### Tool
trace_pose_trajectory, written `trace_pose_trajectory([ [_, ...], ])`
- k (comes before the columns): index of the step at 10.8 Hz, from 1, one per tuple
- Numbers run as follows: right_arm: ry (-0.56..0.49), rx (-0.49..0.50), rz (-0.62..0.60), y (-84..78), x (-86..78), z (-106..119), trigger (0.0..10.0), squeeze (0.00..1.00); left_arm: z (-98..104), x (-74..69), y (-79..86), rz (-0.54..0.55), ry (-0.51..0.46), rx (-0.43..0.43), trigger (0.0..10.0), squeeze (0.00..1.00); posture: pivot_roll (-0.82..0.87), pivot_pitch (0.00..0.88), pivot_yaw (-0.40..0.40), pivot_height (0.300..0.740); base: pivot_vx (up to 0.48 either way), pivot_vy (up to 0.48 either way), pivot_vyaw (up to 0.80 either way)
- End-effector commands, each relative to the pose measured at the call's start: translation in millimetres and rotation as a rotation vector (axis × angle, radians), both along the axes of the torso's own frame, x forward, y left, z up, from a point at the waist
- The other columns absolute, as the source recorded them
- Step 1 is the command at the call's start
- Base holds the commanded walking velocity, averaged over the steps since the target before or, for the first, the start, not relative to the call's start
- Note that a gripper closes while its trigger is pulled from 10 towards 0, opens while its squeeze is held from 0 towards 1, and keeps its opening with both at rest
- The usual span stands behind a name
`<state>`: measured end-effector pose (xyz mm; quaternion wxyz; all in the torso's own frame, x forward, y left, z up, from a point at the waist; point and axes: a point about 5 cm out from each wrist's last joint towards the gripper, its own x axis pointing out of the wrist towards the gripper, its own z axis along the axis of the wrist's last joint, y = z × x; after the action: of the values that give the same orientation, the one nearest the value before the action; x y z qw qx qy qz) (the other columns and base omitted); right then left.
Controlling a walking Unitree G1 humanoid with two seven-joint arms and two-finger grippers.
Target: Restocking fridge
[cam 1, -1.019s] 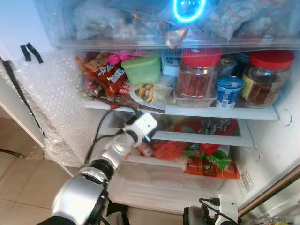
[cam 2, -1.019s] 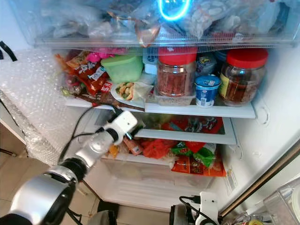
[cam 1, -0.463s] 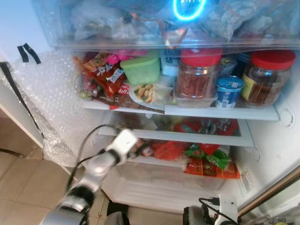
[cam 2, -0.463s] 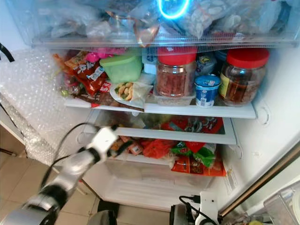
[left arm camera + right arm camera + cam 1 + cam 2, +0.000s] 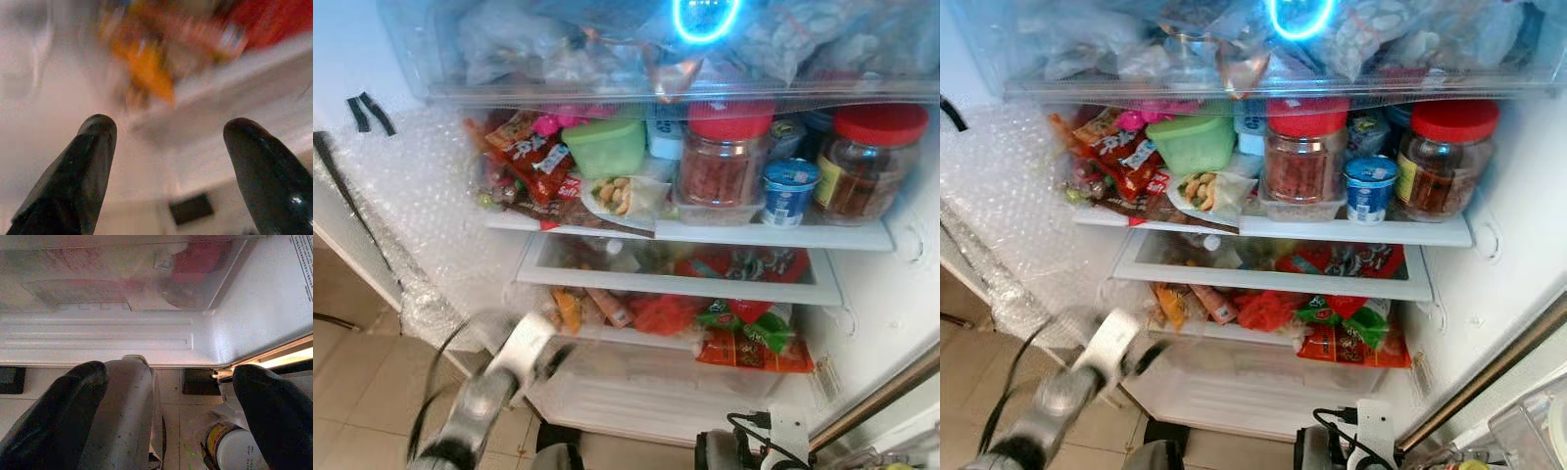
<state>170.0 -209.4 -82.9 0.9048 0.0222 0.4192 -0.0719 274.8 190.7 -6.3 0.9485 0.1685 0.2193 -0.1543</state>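
I see the fridge [image 5: 862, 294] open; at seven o'clock my left gripper [image 5: 168, 142] hangs blurred, fingers wide, empty.

The fridge [image 5: 901, 323] is open at the front, so a gripper can reach in from there. The top shelf [image 5: 773, 235] is packed. Two big jars with red lids [image 5: 728, 152] and a small blue cup [image 5: 790, 191] stand along its front on the right. A green tub [image 5: 607, 145] and snack packs [image 5: 533, 157] crowd its left. The lower shelf [image 5: 685, 286] has only a low gap under it, stuffed with red and green bags [image 5: 744, 328]. A little room is left at its left end, beside the orange pack [image 5: 568, 308]. Bubble wrap [image 5: 411, 206] covers the left wall. The left gripper [image 5: 553, 357] is blurred, low down in front of the bottom drawer [image 5: 656, 382], with open floor [image 5: 352, 392] beside it.
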Motion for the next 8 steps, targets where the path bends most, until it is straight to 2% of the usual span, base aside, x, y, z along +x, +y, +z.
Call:
trace_pose_trajectory([
  [1,0.187,0.002,-0.003,-0.2,-39.4,-18,10.0,0.00,-16,-14.0,10.2,0.127,0.099,-0.036,10.0,0.00,-0.16,0.002,0.109,0.620,0.000,0.000,0.00],
  [3,0.192,0.002,0.003,0.8,-39.5,-18,10.0,0.00,-49,-50.2,16.6,0.298,0.314,-0.057,10.0,0.00,-0.16,0.000,0.107,0.620,0.000,0.000,0.00],
  [5,0.190,0.006,0.007,1.6,-39.7,-19,10.0,0.00,-64,-77.4,29.6,0.445,0.406,-0.054,10.0,0.00,-0.17,0.000,0.099,0.620,0.000,0.000,0.00],
  [7,0.200,0.006,0.028,2.0,-40.4,-19,10.0,0.00,-68,-87.6,37.4,0.521,0.440,-0.054,10.0,0.00,-0.17,0.000,0.099,0.620,0.000,0.000,0.00],
  [8,0.199,0.005,0.025,1.6,-41.0,-19,10.0,0.00,-70,-93.2,38.7,0.530,0.452,-0.069,10.0,0.00,-0.17,0.000,0.101,0.620,0.000,0.277,0.00],
])
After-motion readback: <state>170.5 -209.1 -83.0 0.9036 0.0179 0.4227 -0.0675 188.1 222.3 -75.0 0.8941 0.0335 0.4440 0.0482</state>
